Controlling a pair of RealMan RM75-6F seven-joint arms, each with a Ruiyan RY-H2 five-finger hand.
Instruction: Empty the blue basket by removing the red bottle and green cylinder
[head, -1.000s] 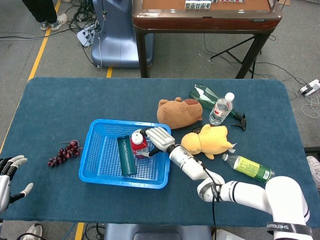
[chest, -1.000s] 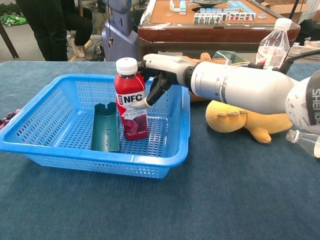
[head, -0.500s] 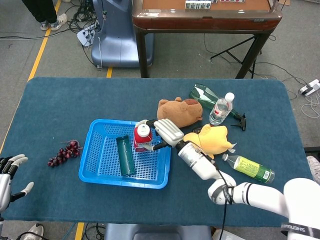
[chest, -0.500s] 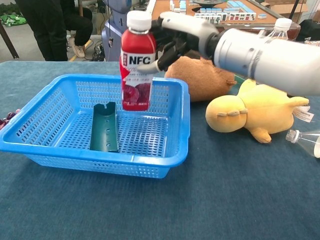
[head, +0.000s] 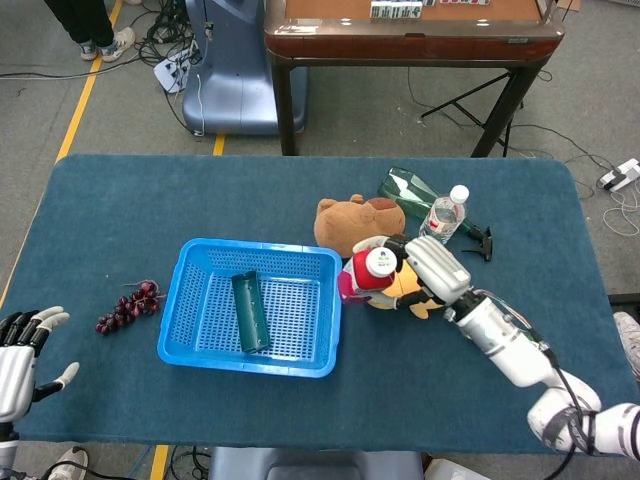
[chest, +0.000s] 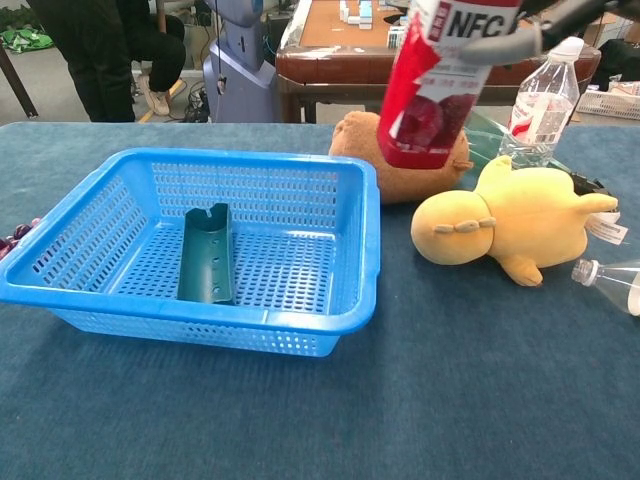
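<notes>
Above the table, just right of the blue basket (head: 200, 340), the right hand (head: 428, 268) holds the red bottle (head: 362, 278) in the air, fingers wrapped around its upper part. From the head view the bottle hangs tilted over the yellow plush toy (head: 415, 285), with its white cap toward the camera; in the chest view its red body and "NFC" label sit high in the frame, clear of the basket's right rim, in front of the brown plush toy (chest: 400, 160) (the hand itself is mostly cut off at the top edge there). Inside the basket, the green cylinder (head: 250, 312) lies on its side on the mesh floor, left of centre and alone.

Down at the lower left corner of the head view, the left hand (head: 25, 350) hovers above the table's left part with its fingers spread apart and nothing in them.

Elsewhere on the blue tablecloth (head: 120, 200), a bunch of dark grapes (head: 128, 306) lies left of the basket. A clear water bottle (head: 443, 217) stands behind the plush toys beside a dark green glass bottle (head: 410, 190) lying down, and a green-labelled bottle (head: 497, 335) lies on its side near the right arm.
</notes>
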